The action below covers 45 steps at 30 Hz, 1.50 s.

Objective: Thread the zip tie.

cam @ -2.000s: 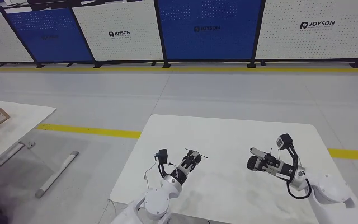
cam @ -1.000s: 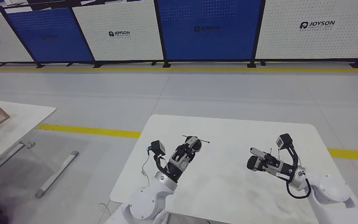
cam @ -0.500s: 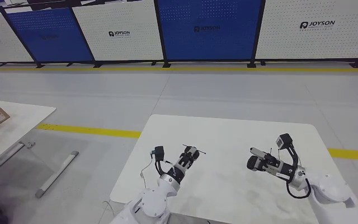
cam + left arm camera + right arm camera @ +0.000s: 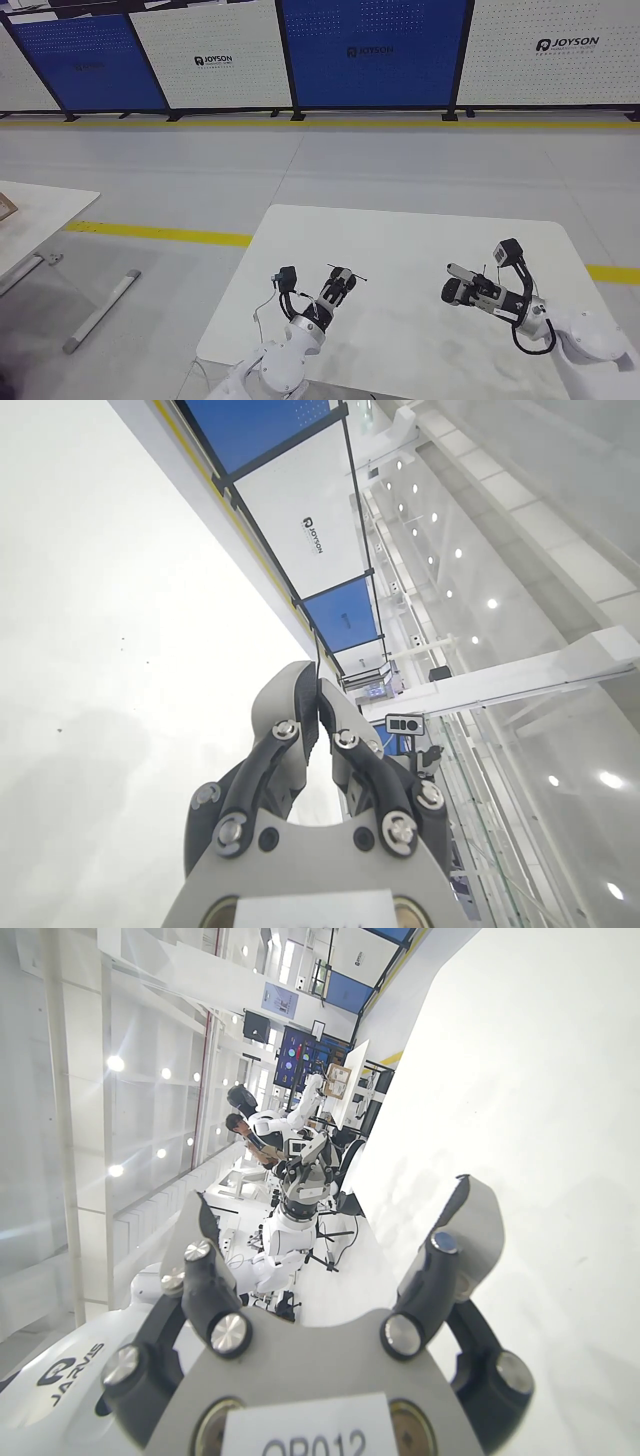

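Black and thin, the zip tie (image 4: 317,650) sits pinched in the left gripper (image 4: 316,678), which is clenched on it above the worktop (image 4: 420,230) with an end poking out on each side. The right gripper (image 4: 452,282) hangs spread and empty above the same worktop, well apart from the tie. The risk, as I judge it, is that the slim strap pivots or slips between the pads when an end is taken, so the tip misses the head's slot.
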Motion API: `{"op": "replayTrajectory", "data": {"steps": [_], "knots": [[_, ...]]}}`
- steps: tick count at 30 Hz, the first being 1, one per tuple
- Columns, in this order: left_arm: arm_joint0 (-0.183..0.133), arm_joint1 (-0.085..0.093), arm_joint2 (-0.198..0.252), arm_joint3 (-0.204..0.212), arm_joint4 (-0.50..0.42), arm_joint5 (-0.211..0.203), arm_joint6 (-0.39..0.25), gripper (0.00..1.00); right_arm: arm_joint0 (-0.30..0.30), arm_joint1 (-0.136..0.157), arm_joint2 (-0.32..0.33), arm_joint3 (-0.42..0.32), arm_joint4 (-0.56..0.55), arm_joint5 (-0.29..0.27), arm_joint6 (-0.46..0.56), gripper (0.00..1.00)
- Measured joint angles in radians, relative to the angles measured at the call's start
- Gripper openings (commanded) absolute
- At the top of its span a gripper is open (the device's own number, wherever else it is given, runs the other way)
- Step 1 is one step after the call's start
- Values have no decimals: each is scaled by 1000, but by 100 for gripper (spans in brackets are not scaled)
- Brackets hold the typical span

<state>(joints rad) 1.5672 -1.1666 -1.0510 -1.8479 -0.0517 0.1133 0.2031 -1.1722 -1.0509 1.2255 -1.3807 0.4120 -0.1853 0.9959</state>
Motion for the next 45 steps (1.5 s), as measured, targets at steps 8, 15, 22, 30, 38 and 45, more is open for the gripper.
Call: {"op": "replayTrajectory", "data": {"steps": [8, 15, 22, 30, 38, 45], "knots": [[2, -2, -3, -14, -4, -36, -3, 0, 0, 0, 0, 0, 0, 0, 0, 100], [42, -5, -33, -123, -27, -153, 22, 0, 0, 0, 0, 0, 0, 0, 0, 100], [92, -7, -46, -224, -16, -232, 45, 0, 0, 0, 0, 0, 0, 0, 0, 100], [93, -7, -45, -226, -17, -232, 47, 0, 0, 0, 0, 0, 0, 0, 0, 100], [96, -11, -54, -243, -66, -286, 20, 0, 0, 0, 0, 0, 0, 0, 0, 100], [152, -7, -75, -292, -70, -389, -27, 0, 0, 0, 0, 0, 0, 0, 0, 100]]}}
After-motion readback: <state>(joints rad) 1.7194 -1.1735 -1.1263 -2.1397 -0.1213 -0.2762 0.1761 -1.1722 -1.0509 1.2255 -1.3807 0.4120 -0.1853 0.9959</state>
